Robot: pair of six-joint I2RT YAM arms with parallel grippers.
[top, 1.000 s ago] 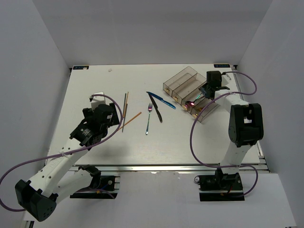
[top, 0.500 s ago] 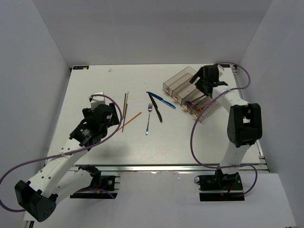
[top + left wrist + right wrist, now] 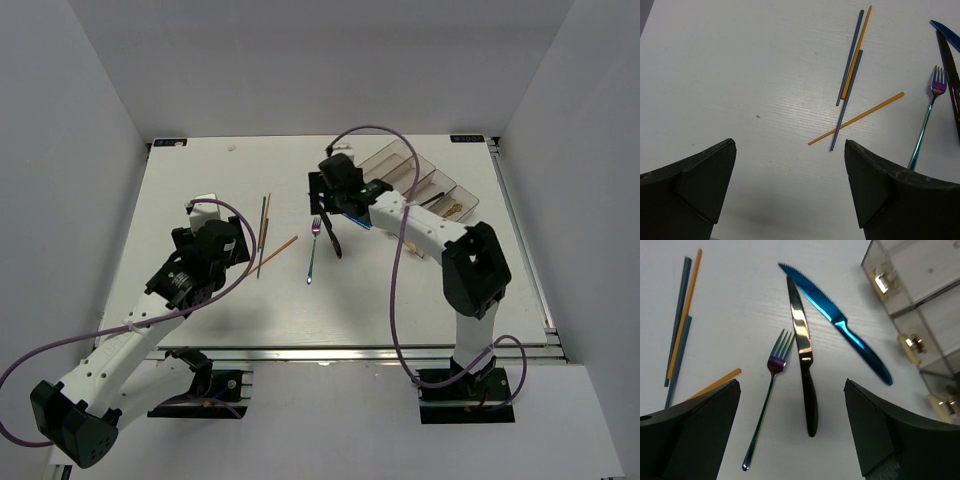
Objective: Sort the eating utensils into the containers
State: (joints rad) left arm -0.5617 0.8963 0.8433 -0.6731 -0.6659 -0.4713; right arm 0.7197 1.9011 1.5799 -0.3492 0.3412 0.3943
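Chopsticks [image 3: 856, 50], iridescent fork [image 3: 773, 365], black knife [image 3: 801, 337] and blue knife [image 3: 840, 322] lie flat left of the clear smoky bins [image 3: 930, 270].

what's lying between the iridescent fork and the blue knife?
A black-handled knife lies between the fork and the blue knife, its tip nearly meeting the blue knife's tip. The right wrist view shows it best.

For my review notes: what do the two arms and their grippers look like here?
The left arm and right arm have white links, black joint housings and black bases. A purple cable loops loosely along each. The left gripper and right gripper have broad, matte black, wedge-shaped fingers. No markings are legible.
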